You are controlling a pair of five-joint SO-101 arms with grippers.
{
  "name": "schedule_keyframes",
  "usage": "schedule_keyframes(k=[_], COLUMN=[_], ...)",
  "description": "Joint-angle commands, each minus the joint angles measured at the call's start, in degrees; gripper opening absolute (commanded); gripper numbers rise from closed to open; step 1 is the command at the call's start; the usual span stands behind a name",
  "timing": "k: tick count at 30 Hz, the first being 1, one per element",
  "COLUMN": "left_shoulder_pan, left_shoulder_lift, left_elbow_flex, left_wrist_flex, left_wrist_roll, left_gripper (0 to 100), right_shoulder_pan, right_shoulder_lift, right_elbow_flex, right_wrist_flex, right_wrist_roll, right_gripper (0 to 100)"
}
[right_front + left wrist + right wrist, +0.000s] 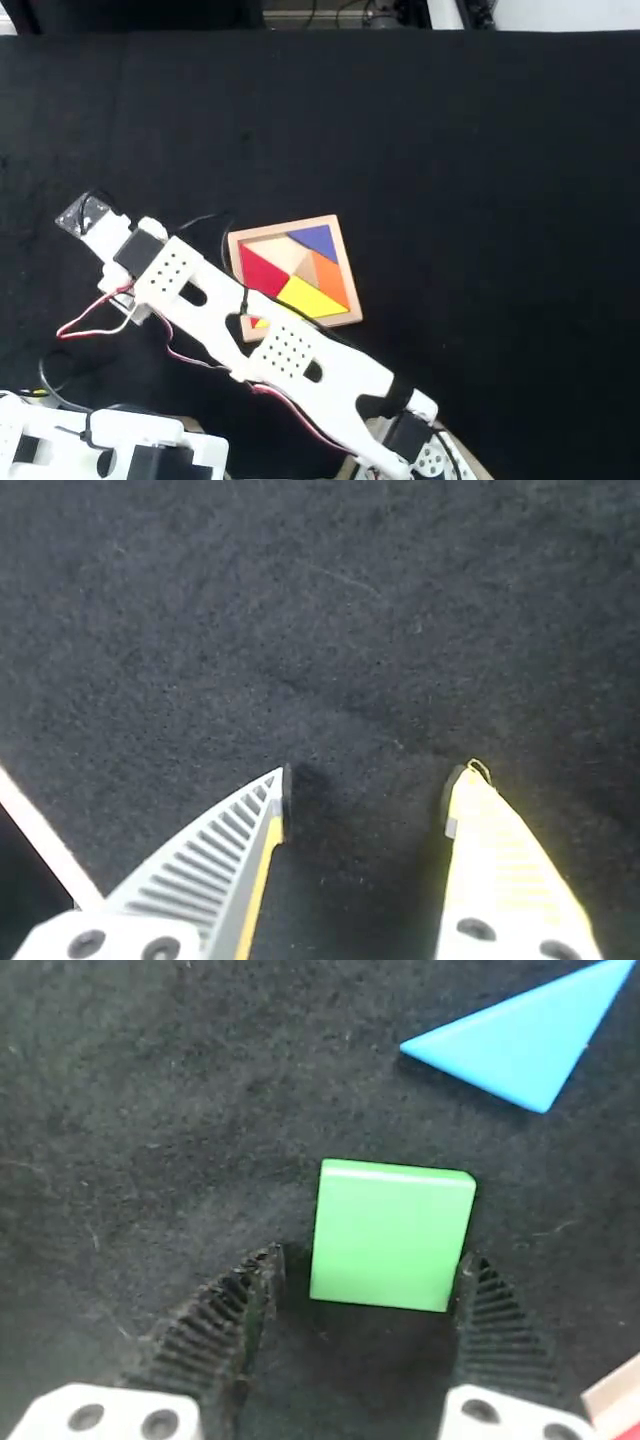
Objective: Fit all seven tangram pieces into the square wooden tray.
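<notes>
Tray (282,227) looks partly filled, with green square (390,1235) and blue triangle (520,1045) lying out on the desk (300,630), right jaws apart astride the square, left jaws apart.

One white arm (270,340) stretches slantwise over the near left corner of the square wooden tray (283,229). Its base sits nearer than the tray and a little to its right, and its wrist end (85,215) lies well off to the tray's left. A second arm (110,445) is folded up, nearer than the tray and far to its left. The left gripper (375,775) points down with its jaws wide apart. The right gripper (367,1262) also points down, its ribbed fingers (235,1310) spread.
</notes>
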Motion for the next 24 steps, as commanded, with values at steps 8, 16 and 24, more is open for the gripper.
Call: schedule_keyframes(k=[8, 16, 24], left_shoulder_pan=[-0.40, -0.40, -0.40], left_shoulder_lift=[-0.62, -0.62, -0.62], left_elbow_flex=[0.13, 0.57, 0.57], left_wrist_flex=[-0.70, -0.79, -0.79], left_wrist_roll=[-0.26, -0.26, -0.26], left_gripper=[27, 27, 27], right_shoulder_pan=[0.53, 0.53, 2.55], right_shoulder_lift=[-0.84, -0.75, 0.92], right_elbow_flex=[-4.88, -4.88, -1.89], right_wrist_flex=[-0.79, -3.52, -4.04], right_wrist_roll=[-0.35, -0.18, 0.97], right_gripper=[27.6, 27.6, 27.6])
